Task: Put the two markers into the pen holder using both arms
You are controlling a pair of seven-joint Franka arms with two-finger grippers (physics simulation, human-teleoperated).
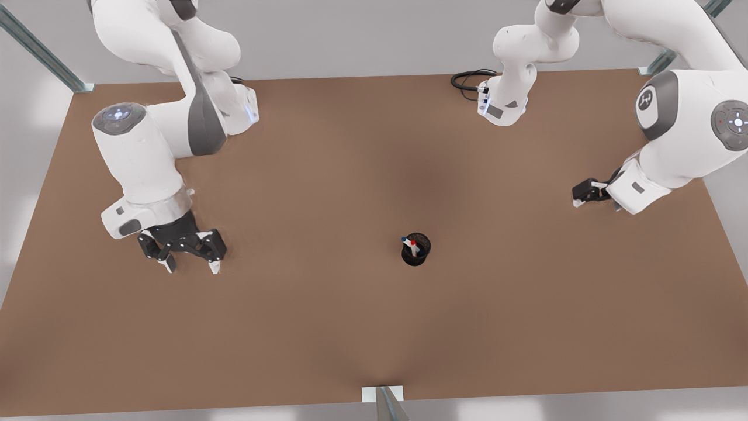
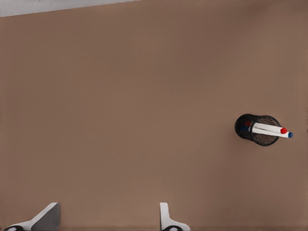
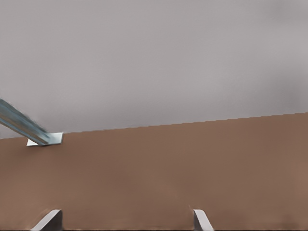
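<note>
**A:** Two markers, where are they?

**B:** Both stand in the holder [image 1: 422,257], leaning together against its rim. The red marker [image 1: 413,242] and the blue marker [image 1: 405,240] lie side by side, touching or nearly so, with their coloured ends sticking out above the mesh. The left wrist view shows the same thing: white barrels of the red marker [image 2: 269,128] and the blue marker [image 2: 272,133] slant out of the holder [image 2: 250,126].

**A:** And the holder?

**B:** It stands upright on the brown table [image 1: 374,327], a little to the front view's right of centre and well apart from both arms.

**A:** Left gripper?

**B:** The left gripper [image 1: 193,266] hangs over the table at the front view's left and points downward. Its fingers are spread and hold nothing. Its own camera shows the white fingertips [image 2: 48,217] wide apart over bare table.

**A:** Right gripper?

**B:** The right gripper [image 1: 578,196] is at the front view's right, low over the table and tilted sideways. In its wrist view the fingertips [image 3: 201,220] are also apart and empty, facing a table edge where a metal strut [image 3: 24,126] meets it partway along.
</note>
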